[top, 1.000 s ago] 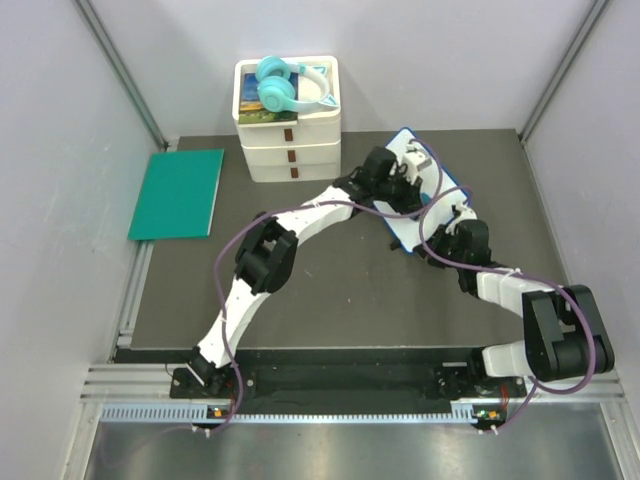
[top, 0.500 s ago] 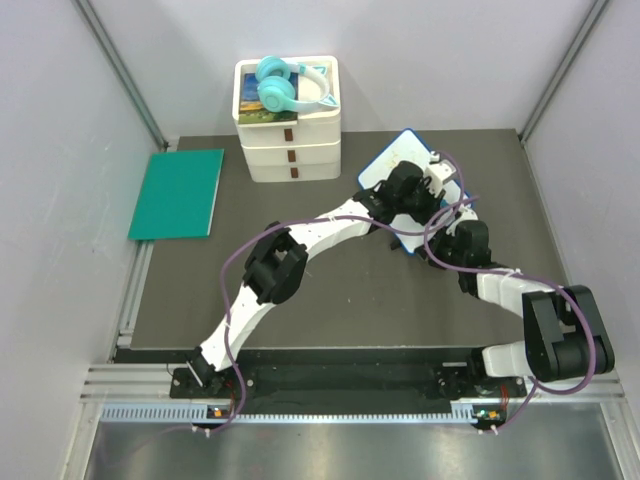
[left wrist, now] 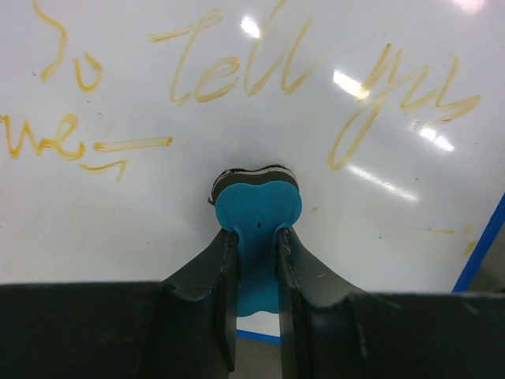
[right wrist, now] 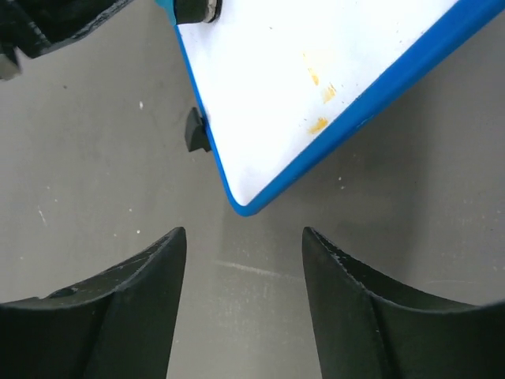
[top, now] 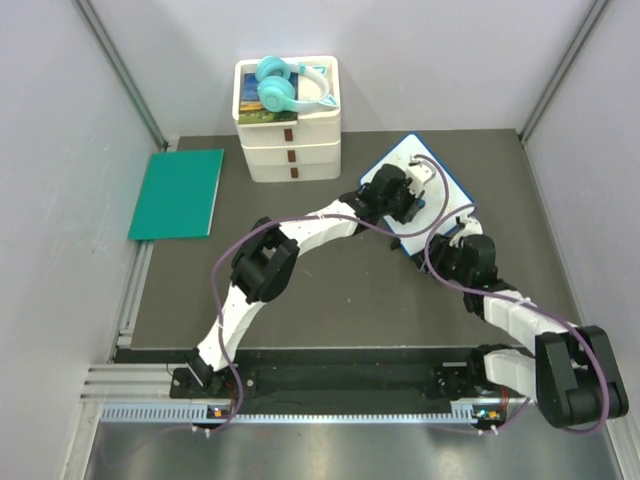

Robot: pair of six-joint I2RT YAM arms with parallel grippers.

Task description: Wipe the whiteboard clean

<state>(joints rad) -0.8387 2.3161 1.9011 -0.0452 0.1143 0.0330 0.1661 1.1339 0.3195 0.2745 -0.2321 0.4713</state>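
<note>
Overhead: whiteboard (top: 447, 192) far right on the worktop (top: 330, 290), left end effector (top: 408, 195) over it. Left wrist: jaws clamp a blue eraser (left wrist: 258, 209) below yellow writing (left wrist: 237, 75); pushing may slide the unheld board. Right wrist: right end effector (right wrist: 243, 237) open, just off its corner

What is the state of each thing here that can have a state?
Whiteboard: propped up at a slant, orange writing not yet erased.
Left gripper: shut on eraser.
Eraser: pad on the whiteboard.
Right gripper: open, empty, by the whiteboard's corner.
Headphones: lying on the top box.
Mat: lying flat.
</note>
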